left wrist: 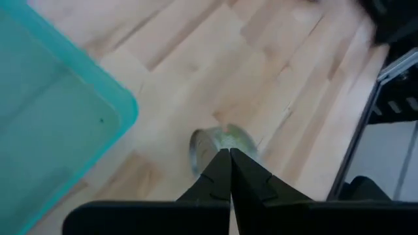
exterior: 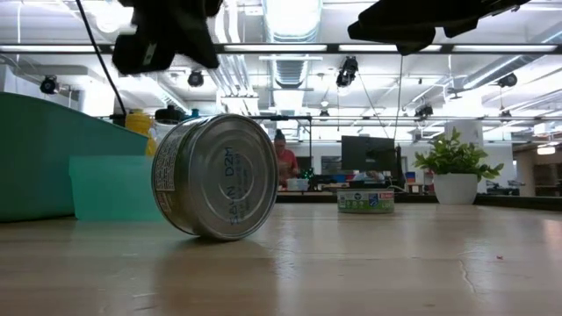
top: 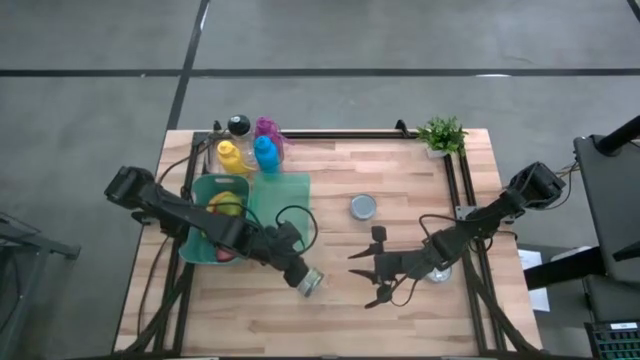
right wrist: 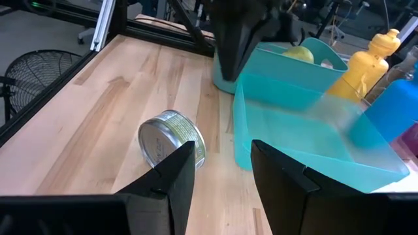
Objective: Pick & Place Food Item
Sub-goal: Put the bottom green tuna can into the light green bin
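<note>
A silver food can (top: pixel 311 283) with a green label lies tipped on its side wall on the wooden table (top: pixel 400 170), near the front middle; it also shows in the low view (exterior: pixel 215 175) and the right wrist view (right wrist: pixel 171 140). My left gripper (left wrist: pixel 230 153) is shut and hangs just above the can (left wrist: pixel 222 138), with a gap between them in the low view. My right gripper (right wrist: pixel 222 176) stands to the can's right, pointing at it from some way off, its fingers apart with nothing between them.
A teal bin (top: pixel 200 190) holding fruit and a teal tray (top: pixel 285 200) stand at the left. Behind them are yellow (top: pixel 230 155), blue (top: pixel 265 152) and purple (top: pixel 266 128) bottles. A second can (top: pixel 363 207) stands mid-table, and a potted plant (top: pixel 441 135) at the far right.
</note>
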Action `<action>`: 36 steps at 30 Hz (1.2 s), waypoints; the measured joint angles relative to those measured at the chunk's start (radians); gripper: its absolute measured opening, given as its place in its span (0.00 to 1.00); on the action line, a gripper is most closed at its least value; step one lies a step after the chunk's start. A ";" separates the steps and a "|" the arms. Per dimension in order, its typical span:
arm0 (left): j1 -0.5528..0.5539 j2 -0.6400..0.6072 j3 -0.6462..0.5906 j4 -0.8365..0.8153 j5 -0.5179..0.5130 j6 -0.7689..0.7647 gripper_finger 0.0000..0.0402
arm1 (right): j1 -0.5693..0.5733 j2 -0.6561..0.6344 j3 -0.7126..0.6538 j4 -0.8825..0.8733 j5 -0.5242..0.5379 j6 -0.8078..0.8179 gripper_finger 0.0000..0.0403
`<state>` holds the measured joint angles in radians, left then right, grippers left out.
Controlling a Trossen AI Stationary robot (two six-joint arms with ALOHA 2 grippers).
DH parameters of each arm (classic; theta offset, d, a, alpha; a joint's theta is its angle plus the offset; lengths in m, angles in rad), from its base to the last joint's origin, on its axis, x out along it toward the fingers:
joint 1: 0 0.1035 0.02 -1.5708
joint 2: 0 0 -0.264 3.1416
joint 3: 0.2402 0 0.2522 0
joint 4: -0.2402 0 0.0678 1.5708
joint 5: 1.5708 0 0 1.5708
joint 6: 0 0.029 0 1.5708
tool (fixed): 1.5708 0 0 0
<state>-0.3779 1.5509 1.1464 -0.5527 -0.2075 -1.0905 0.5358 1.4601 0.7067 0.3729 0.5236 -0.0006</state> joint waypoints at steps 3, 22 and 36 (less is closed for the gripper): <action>-0.002 0.000 0.046 -0.051 -0.041 0.006 0.01 | 0.000 0.000 0.000 0.000 0.000 0.000 0.36; -0.062 0.061 0.104 -0.054 -0.118 -0.205 0.47 | 0.001 0.000 0.000 -0.001 0.000 0.000 0.36; -0.082 0.335 0.468 -0.354 -0.057 -0.245 0.71 | 0.001 0.001 0.000 -0.001 0.000 -0.002 0.36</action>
<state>-0.4595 1.8855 1.6140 -0.9062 -0.2643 -1.3355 0.5363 1.4606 0.7067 0.3721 0.5236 -0.0021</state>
